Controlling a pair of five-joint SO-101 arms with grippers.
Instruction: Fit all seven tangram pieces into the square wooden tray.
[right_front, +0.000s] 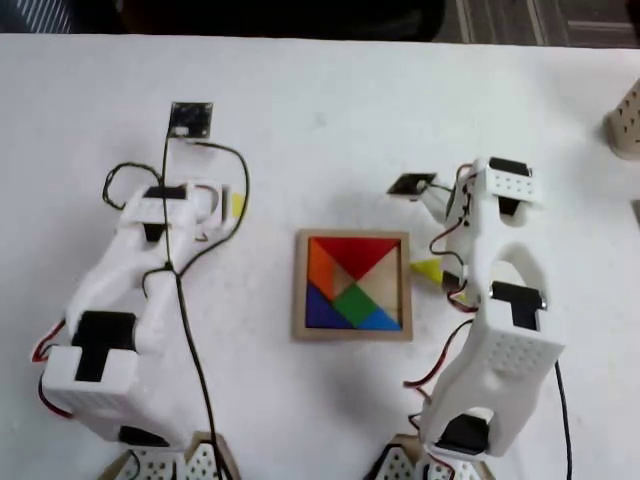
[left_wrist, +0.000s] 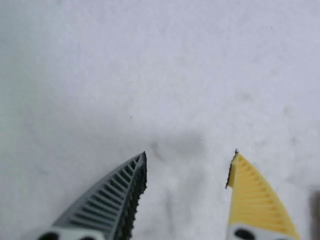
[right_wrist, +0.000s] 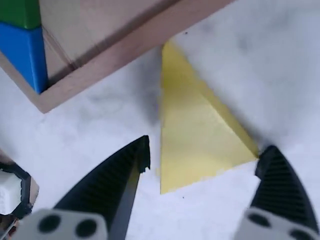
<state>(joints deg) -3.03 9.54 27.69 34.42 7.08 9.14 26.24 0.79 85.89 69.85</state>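
Note:
The square wooden tray (right_front: 351, 330) lies mid-table holding red, orange, green and blue pieces, with bare wood showing at its right side. A yellow triangle (right_front: 428, 268) lies flat on the table just outside the tray's right rim. My right gripper (right_wrist: 205, 150) is open and straddles the yellow triangle (right_wrist: 197, 135), one black fingertip (right_wrist: 267, 160) close against its corner. The tray's corner (right_wrist: 115, 55), a blue piece (right_wrist: 25, 47) and a green piece (right_wrist: 20, 10) lie just beyond. My left gripper (left_wrist: 187, 155) is open over bare white table, left of the tray (right_front: 232, 205).
A small black camera board (right_front: 190, 118) with a trailing cable lies behind the left arm, and another (right_front: 410, 184) sits beside the right arm. A beige perforated object (right_front: 625, 125) stands at the table's far right edge.

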